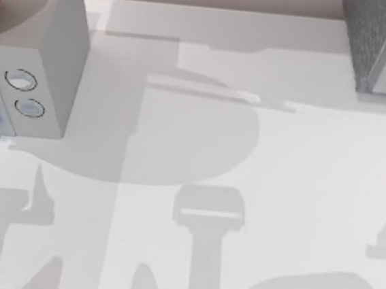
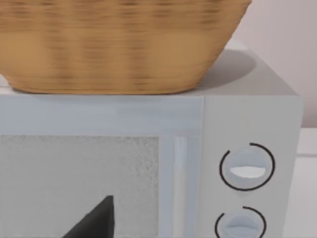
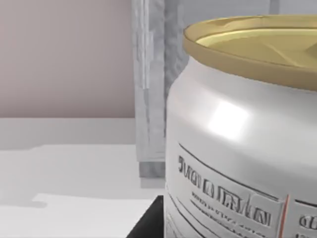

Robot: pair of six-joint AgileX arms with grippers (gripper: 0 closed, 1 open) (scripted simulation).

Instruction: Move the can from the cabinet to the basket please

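Woven basket, smooth gold-topped can

White table: pale grey dial box at left, cabinet far right.

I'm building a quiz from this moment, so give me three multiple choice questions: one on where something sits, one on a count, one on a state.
1. The basket rests on:
A. the microwave
B. the table
C. the cabinet

2. Round dials on the microwave front:
A. one
B. two
C. four

3. The can stands:
A. on its side
B. upside down
C. upright

Answers:
1 A, its base sits on the microwave's top in the left wrist view.
2 B, two dials, one above the other.
3 C, its gold lid faces up, near the cabinet frame.
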